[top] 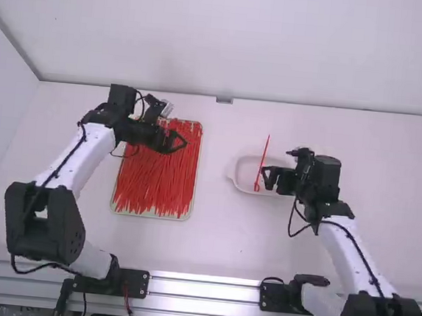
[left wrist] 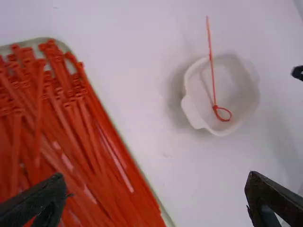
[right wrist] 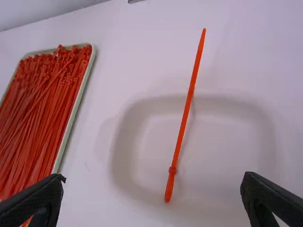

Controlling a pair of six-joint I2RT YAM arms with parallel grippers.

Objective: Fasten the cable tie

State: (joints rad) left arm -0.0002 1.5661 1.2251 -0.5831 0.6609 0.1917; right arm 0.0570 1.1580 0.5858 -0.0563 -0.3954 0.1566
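Observation:
A fastened red cable tie (top: 259,170) lies in a small white dish (top: 240,177), its loop (left wrist: 222,113) inside and its long tail (right wrist: 189,94) sticking out over the far rim. A tray (top: 189,200) heaped with several loose red cable ties (left wrist: 52,137) sits to the left. My left gripper (top: 174,141) hangs open over the far end of that heap, holding nothing. My right gripper (top: 268,176) is open just right of the dish, above its near right rim, empty.
The white dish (left wrist: 194,116) stands mid-table between the tray and the right arm. Bare white tabletop lies around it, with a wall along the far edge.

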